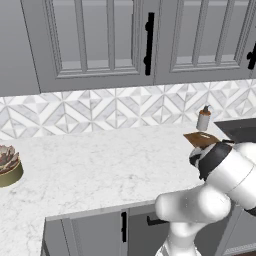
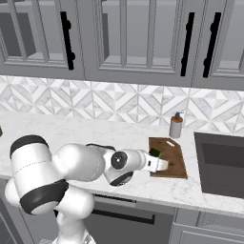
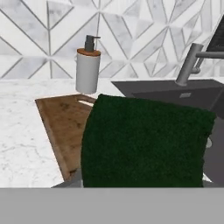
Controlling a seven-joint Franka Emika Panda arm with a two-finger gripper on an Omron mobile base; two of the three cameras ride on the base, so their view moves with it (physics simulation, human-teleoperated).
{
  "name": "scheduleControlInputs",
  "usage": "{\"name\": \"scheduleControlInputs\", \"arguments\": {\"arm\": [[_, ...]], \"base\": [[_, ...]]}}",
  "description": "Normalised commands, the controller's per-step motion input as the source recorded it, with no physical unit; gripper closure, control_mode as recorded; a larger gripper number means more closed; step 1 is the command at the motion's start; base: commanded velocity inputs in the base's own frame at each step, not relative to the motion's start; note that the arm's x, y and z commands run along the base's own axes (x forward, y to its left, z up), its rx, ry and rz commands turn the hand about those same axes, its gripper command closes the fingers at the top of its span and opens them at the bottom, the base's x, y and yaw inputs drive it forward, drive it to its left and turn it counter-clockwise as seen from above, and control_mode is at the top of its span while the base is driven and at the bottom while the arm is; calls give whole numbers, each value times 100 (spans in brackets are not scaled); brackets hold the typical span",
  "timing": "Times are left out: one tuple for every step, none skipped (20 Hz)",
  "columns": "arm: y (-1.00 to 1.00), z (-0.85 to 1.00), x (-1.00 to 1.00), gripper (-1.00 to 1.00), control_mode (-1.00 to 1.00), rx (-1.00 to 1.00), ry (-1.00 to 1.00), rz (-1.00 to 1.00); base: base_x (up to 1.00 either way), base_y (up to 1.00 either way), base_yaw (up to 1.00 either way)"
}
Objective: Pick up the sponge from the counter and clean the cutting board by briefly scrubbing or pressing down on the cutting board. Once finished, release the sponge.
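While sponge (image 3: pixel 144 144) sits between the jaws over the cutting board (image 3: pixel 65 122):
Jaws: whether gripping or released, cannot tell.

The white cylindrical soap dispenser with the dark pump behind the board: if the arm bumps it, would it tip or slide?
The white cylindrical soap dispenser stands tall on a narrow base, so a knock near its dark pump would probably tip it. A low push would more likely slide it on the smooth white marble-look counter. On its side, it could roll.
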Motion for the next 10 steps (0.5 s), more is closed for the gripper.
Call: {"name": "scheduleControlInputs", "arguments": {"arm": [[-18, 100, 0, 100, -100, 5, 0, 0], [-14, 100, -4, 100, -100, 0, 21, 0], [0, 100, -28, 100, -100, 2, 33, 0], [0, 100, -36, 100, -100, 5, 53, 6], [0, 100, -37, 100, -100, 2, 54, 10], [0, 100, -54, 100, -100, 0, 52, 9], [44, 81, -66, 100, -100, 0, 44, 3], [66, 63, -49, 100, -100, 0, 45, 2], [78, 45, -43, 100, -100, 0, 51, 4], [71, 62, -38, 100, -100, 0, 53, 5]], "base": [[0, 0, 0], [0, 0, 0], [0, 0, 0], [0, 0, 0], [0, 0, 0], [0, 0, 0], [0, 0, 0], [0, 0, 0], [0, 0, 0], [0, 0, 0]]}}
